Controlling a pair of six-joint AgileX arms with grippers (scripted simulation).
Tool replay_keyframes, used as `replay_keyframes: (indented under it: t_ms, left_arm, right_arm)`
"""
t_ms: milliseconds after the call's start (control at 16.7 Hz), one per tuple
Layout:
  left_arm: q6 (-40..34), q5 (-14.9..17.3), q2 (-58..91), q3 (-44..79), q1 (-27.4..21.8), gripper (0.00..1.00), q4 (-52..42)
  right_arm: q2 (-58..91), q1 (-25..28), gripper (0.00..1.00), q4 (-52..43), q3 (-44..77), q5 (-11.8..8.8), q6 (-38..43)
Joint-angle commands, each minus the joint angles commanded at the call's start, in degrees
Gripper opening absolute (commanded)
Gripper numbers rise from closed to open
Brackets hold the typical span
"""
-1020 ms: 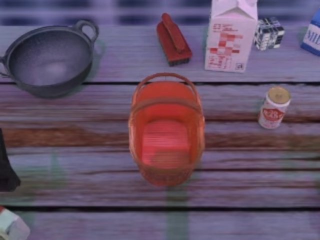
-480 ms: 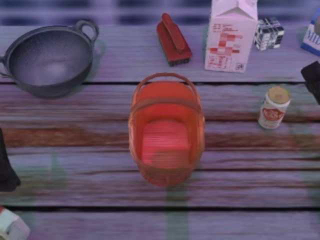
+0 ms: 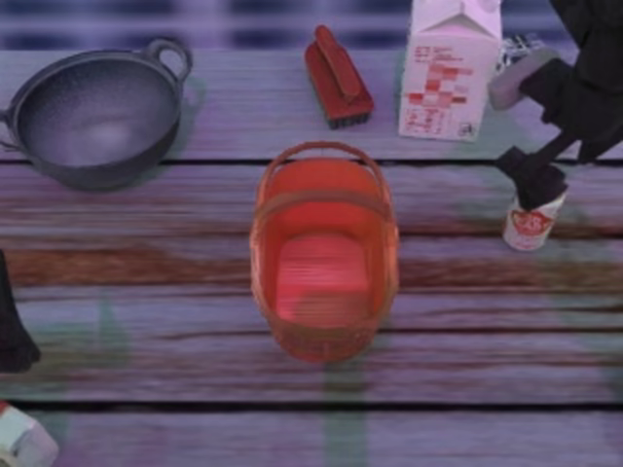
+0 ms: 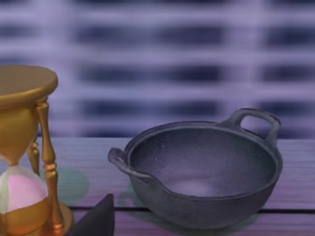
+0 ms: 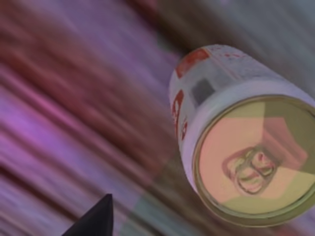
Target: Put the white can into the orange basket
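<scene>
The white can (image 3: 530, 227) stands upright at the right of the table, with a red label and a dull gold top (image 5: 256, 160). My right gripper (image 3: 534, 183) hangs just over its top, hiding the lid in the top view, open and holding nothing. In the right wrist view one dark fingertip (image 5: 97, 219) shows beside the can (image 5: 216, 93), apart from it. The orange basket (image 3: 324, 251), oval with a hoop handle, sits at the table's middle with nothing in it. My left gripper (image 3: 12, 336) is parked at the left edge, open.
A dark grey two-handled pot (image 3: 92, 117) sits at the back left. A red brush (image 3: 338, 76) and the tall white carton (image 3: 450, 68) stand behind the basket. An hourglass (image 4: 29, 152) stands by the left gripper. The right arm (image 3: 584, 78) covers the back right corner.
The right arm has swung in from the right edge and come down over the white can. The can, the basket and the left arm have not moved.
</scene>
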Motion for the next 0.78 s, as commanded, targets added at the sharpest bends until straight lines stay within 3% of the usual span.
replay_keyframes:
  t_ms: [300,780]
  left_arm:
    - [0.0,0.0,0.0,0.0,0.0,1.00,0.0]
    - [0.0,0.0,0.0,0.0,0.0,1.00,0.0]
  right_arm:
    - [6.6,0.7,1.00,-3.8,7.0,0.0,-1.8]
    - [7.4,0.7,1.00,0.1,4.0,0.0,-1.9]
